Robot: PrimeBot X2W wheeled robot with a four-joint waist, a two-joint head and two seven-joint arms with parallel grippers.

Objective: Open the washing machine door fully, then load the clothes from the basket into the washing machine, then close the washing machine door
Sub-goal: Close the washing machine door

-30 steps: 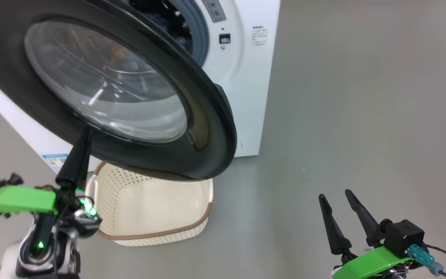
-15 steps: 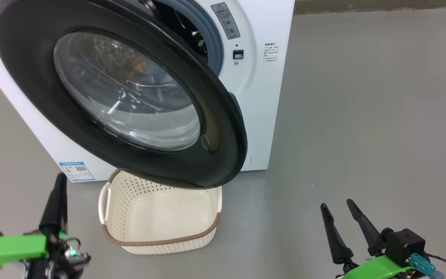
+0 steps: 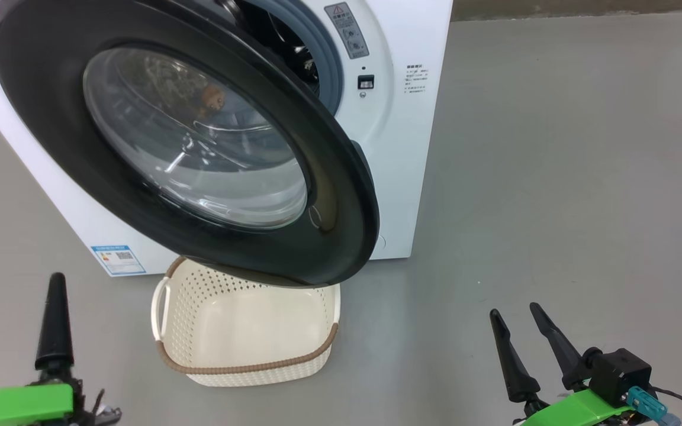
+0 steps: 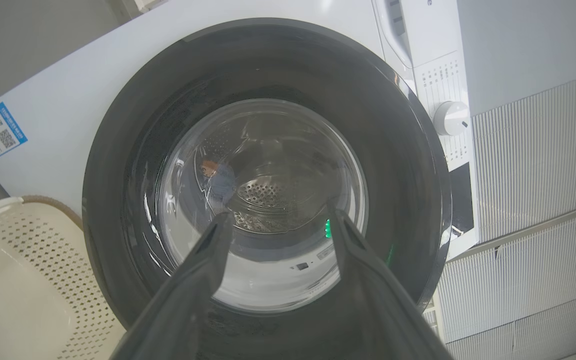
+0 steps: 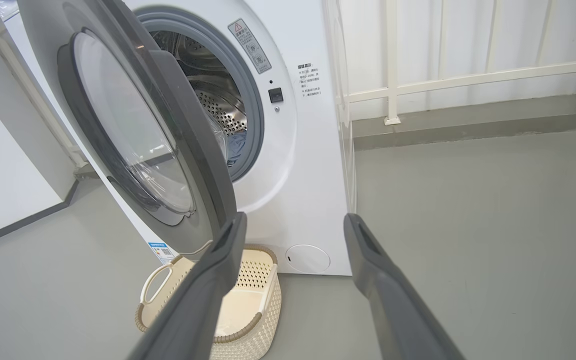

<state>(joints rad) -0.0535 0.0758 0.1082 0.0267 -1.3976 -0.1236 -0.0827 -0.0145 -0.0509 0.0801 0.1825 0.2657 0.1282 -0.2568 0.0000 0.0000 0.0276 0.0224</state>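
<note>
Down at your lower left, your left gripper (image 4: 280, 218) has its fingers spread wide with nothing between them. Its wrist view looks straight at the glass bowl of the washing machine door (image 3: 329, 195), and the gripper is clear of that door, not touching it. Over on your lower right, your right gripper (image 3: 513, 310) is spread as well and holds nothing. It hangs above the grey floor (image 3: 554, 177), well apart from the machine.

Next out, between the two grippers and nearer your left one, the basket (image 3: 246, 370) sits on the floor. Its bare cream bottom shows, and its far end is tucked under the lower edge of the door.

Above it the door stands partly swung out from the front of the washing machine (image 3: 400, 148), black rim facing you and hinged on your left side. Behind its free edge you get the grey-blue gasket (image 5: 255, 115) and the steel drum (image 5: 218, 110).

The clothes (image 5: 235, 142) lie inside that drum, a patch of light blue low at the mouth, with a brown bear print visible through the glass. A blue label sticker (image 3: 117, 259) sits low on the machine's front, left of the basket. Beyond, right of the machine, there's a white railing (image 5: 393, 65).
</note>
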